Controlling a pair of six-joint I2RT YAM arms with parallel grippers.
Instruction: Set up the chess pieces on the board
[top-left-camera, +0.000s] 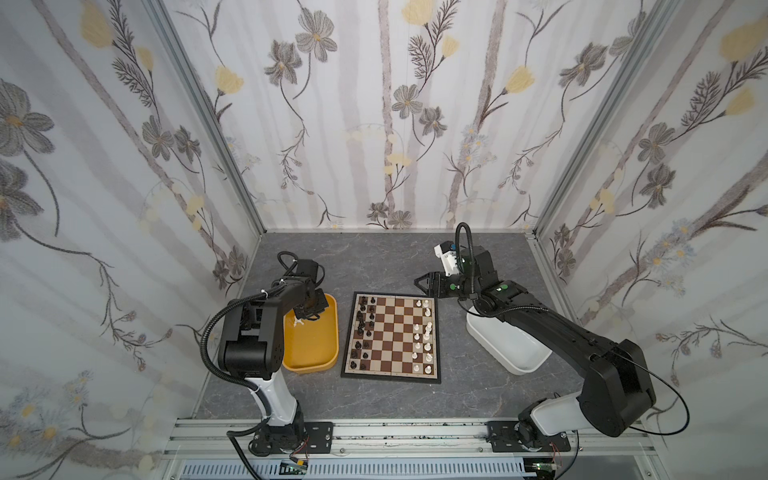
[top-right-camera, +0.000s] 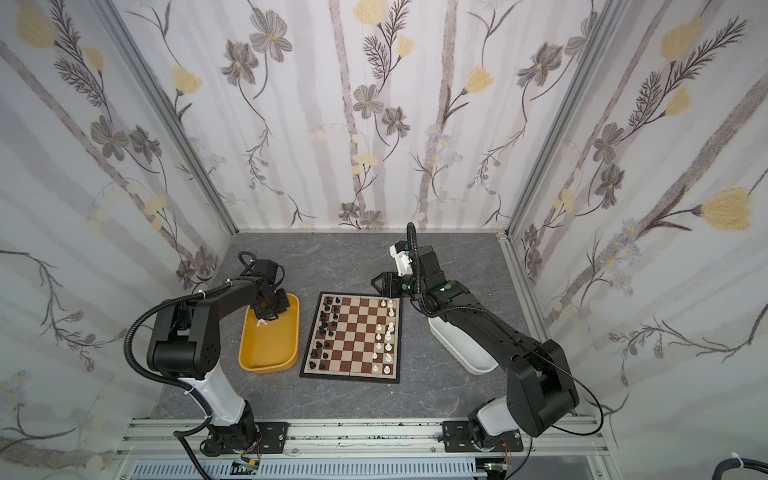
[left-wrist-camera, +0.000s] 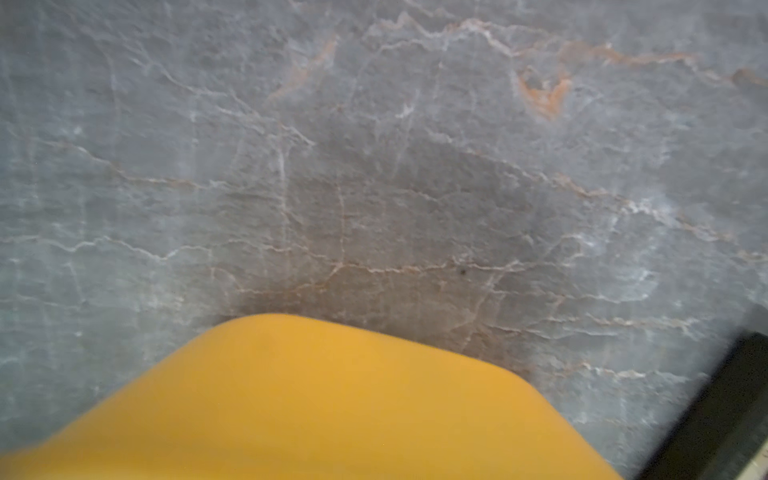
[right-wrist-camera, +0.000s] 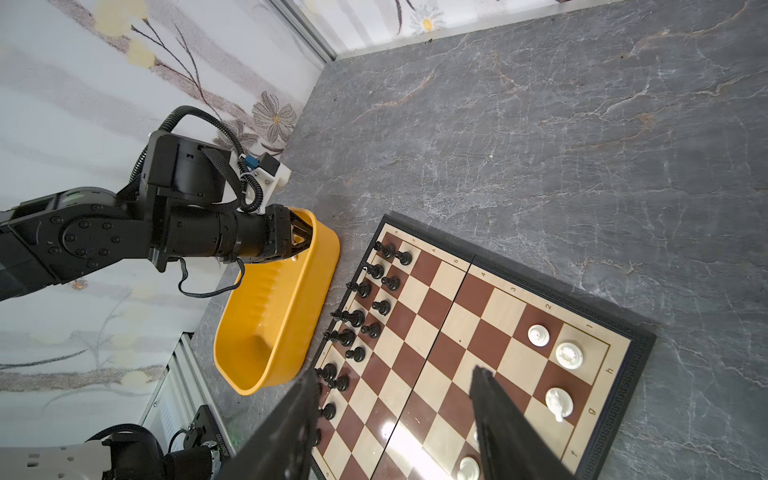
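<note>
Black arms (top-left-camera: 249, 328), white lower links (top-left-camera: 278, 399), ribbed cable conduits (top-left-camera: 203, 340), green dots (top-left-camera: 503, 286).

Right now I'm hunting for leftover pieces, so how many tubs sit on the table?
2. A yellow tub lies left of the board; a white tub lies right of it, partly under the right arm.

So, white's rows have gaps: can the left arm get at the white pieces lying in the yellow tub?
Probably yes: the left gripper hangs inside the yellow tub, just over the white pieces, with nothing between.
</note>
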